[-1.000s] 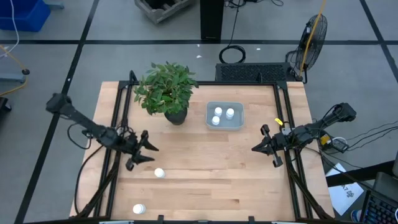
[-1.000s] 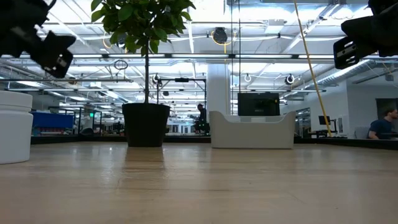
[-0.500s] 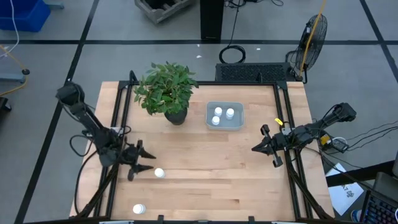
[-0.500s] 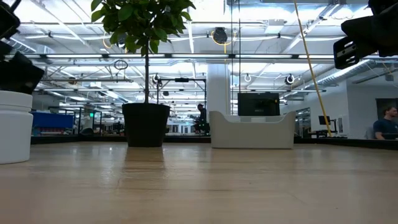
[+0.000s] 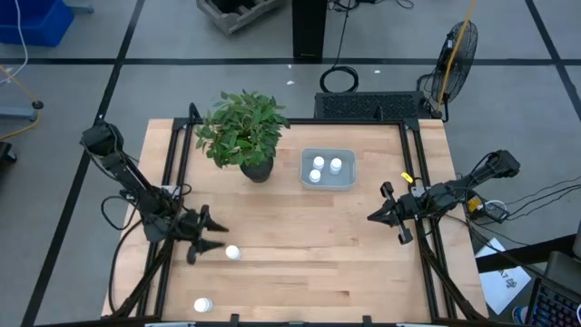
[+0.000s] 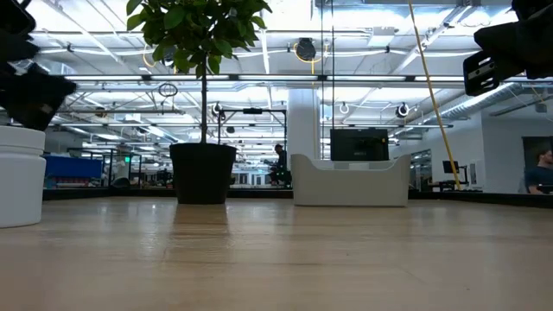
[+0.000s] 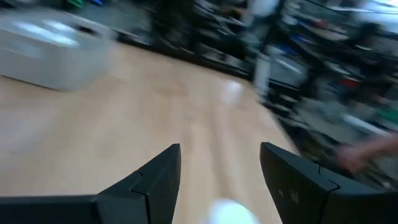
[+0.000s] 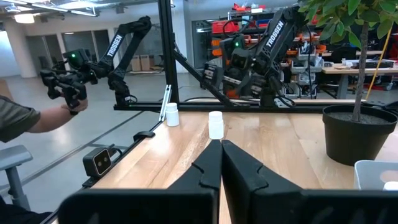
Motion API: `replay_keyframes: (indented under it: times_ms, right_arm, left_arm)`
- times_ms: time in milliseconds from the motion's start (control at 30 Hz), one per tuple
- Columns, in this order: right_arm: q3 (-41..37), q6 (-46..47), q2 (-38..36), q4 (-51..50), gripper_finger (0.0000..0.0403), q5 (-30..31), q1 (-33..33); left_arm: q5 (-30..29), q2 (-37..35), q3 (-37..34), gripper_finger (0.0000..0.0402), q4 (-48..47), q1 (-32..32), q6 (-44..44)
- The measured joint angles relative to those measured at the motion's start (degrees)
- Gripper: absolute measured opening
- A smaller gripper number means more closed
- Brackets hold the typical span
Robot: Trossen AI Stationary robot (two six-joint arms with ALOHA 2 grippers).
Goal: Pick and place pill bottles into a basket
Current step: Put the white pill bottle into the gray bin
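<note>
One white pill bottle stands on the wooden table just right of my left gripper, which is open and points at it. In the left wrist view the bottle's cap shows low between the spread fingers, not touched. A second bottle stands near the table's near edge. The pale basket sits at the far middle with white bottles standing in it. My right gripper hovers at the right side, shut and empty.
A potted plant in a dark pot stands left of the basket. Black rails run along the table's left and right sides. In the right wrist view a person's arm shows beyond the table's left side. Bare wood lies between the two grippers.
My left gripper has gone toward the table's near edge and down, closing on the pill bottle beside it, and stays open. The bottles have not moved.
</note>
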Motion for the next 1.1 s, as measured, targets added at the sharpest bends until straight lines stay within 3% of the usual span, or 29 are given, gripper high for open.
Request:
replay_keyframes:
  times_ms: [233, 633, 933, 1100]
  right_arm:
    - [0.00, 0.00, 0.01, 0.10, 0.0004, 0.00, 0.00]
    - [0.00, 0.00, 0.01, 0.15, 0.0004, 0.00, 0.00]
    - [-0.02, 0.00, 0.01, 0.15, 0.0004, 0.00, 0.00]
    - [-0.02, 0.00, 0.01, 0.15, 0.0004, 0.00, 0.00]
  left_arm:
    - [-0.75, 0.02, 0.02, 0.0231, -0.86, 3.09, 5.59]
    - [4.08, 1.04, 0.06, 0.0325, -0.78, -0.79, 8.75]
    - [3.02, 11.02, 0.42, 0.0323, 5.44, -1.88, 3.42]
    - [3.00, 18.37, 5.11, 0.0325, 4.37, -1.13, 2.61]
